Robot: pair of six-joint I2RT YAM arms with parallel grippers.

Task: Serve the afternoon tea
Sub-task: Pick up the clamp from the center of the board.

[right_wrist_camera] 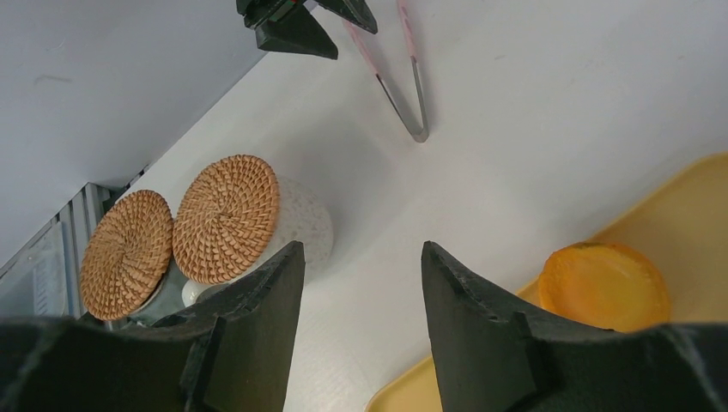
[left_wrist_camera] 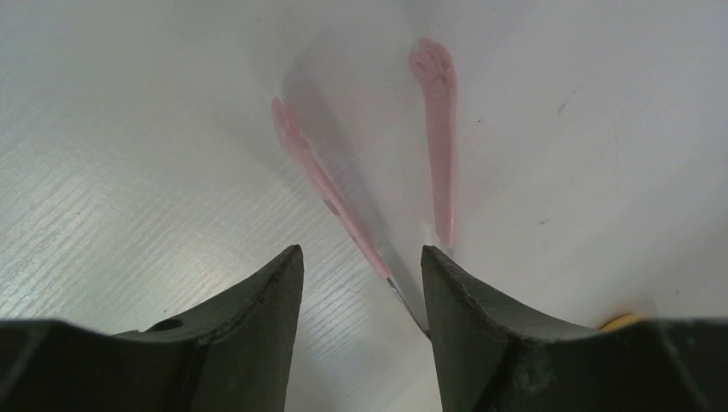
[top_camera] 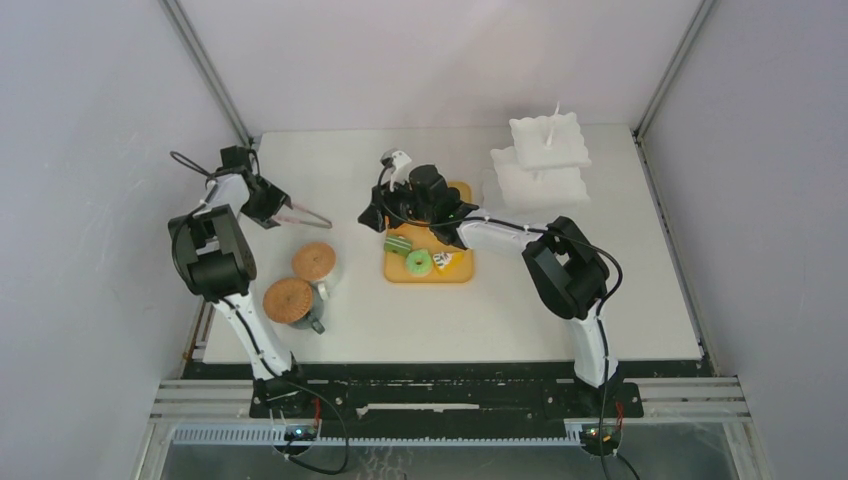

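1. The left gripper [left_wrist_camera: 360,251] has its fingers spread. It straddles the near end of the pink tongs [left_wrist_camera: 326,184], which lie flat at 10 o'clock on the table [top_camera: 520,310]. That thin end sits hard by the 3 o'clock finger, not centred, and I cannot tell whether they touch. A squeeze from here could flick the tongs sideways or skid them out.
2. The right gripper [right_wrist_camera: 360,249] is spread and empty. It hovers at the 9 o'clock edge of the yellow tray [right_wrist_camera: 687,215], with an orange tart [right_wrist_camera: 603,285] at its 4 o'clock. Coming down carelessly, a finger could catch the rim and jolt the green donut [top_camera: 418,262] and yellow wedge [top_camera: 446,260].
3. The two mugs [right_wrist_camera: 305,223] stand close together at 8 o'clock, with cork coasters [right_wrist_camera: 225,216] resting on top. The left arm's elbow is near, and a swing could knock a coaster off.
4. The white tiered stand [top_camera: 540,165] sits at 1 o'clock, just beside the tray. If the pastries go there, smooth ones may slip from the tongs on the way.
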